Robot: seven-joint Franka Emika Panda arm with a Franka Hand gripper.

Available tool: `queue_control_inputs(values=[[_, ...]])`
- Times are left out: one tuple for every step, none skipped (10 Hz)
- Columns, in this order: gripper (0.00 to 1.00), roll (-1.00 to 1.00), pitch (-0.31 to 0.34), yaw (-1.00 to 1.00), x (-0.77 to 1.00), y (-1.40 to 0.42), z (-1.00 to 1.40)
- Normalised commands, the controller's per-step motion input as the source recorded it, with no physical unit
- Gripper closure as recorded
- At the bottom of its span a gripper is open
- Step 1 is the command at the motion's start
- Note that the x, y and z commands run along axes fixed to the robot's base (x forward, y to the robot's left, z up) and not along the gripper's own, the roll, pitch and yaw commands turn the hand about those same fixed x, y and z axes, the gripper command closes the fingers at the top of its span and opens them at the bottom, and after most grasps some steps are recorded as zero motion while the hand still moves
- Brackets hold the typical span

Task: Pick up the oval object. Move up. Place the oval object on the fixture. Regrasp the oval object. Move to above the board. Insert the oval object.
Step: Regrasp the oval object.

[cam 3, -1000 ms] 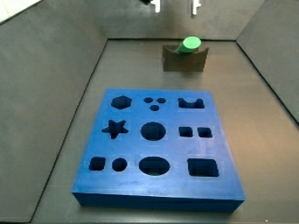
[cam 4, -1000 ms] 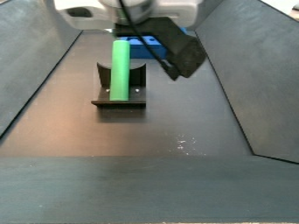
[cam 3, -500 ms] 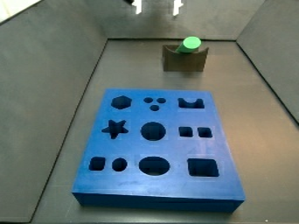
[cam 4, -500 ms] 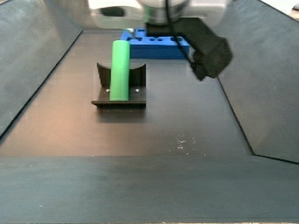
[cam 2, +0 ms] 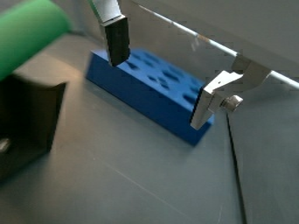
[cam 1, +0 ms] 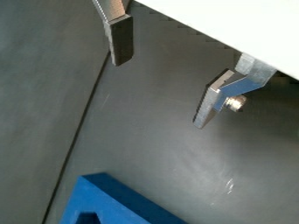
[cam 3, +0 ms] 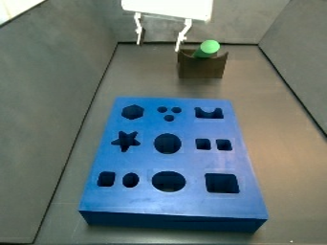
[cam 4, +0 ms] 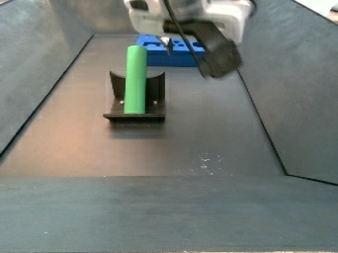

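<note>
The green peg (cam 4: 134,75) rests on the fixture (cam 4: 134,107); the gripper (cam 3: 157,38), upper centre, is wide open and empty. Regrasp and insertion into the board (cam 3: 173,163) remain.

Smooth green plastic oval object (cam 4: 136,75); matt blue board (cam 3: 173,163); dull dark fixture (cam 3: 202,64); gripper (cam 2: 163,66) fingers (cam 2: 114,40) look like brushed metal.
</note>
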Motion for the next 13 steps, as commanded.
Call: queue_control_inputs(values=[[0.00, 1.00, -0.131, -0.93, -0.04, -0.13, -0.01], [0.00, 1.00, -0.159, -0.94, -0.05, -0.03, 0.00], [0.00, 1.00, -0.178, -0.94, -0.04, -0.02, 0.00], [0.00, 1.00, -0.194, -0.95, -0.04, -0.02, 0.00], [0.00, 1.00, -0.214, -0.95, -0.05, -0.02, 0.01], [0.00, 1.00, -0.227, -0.95, -0.05, -0.02, 0.01], [0.00, 1.00, -0.232, -0.95, -0.05, -0.01, 0.01], [0.00, 1.00, -0.238, -0.96, -0.05, -0.01, 0.01], [0.00, 1.00, -0.237, -0.96, -0.05, -0.01, 0.01], [0.00, 1.00, -0.226, -0.97, -0.04, -0.01, 0.00], [0.00, 1.00, -0.208, -0.99, -0.04, -0.01, 0.00], [0.00, 1.00, -0.187, -1.00, -0.05, -0.01, -0.01], [0.00, 0.99, -0.162, -1.00, -0.05, -0.01, -0.01]])
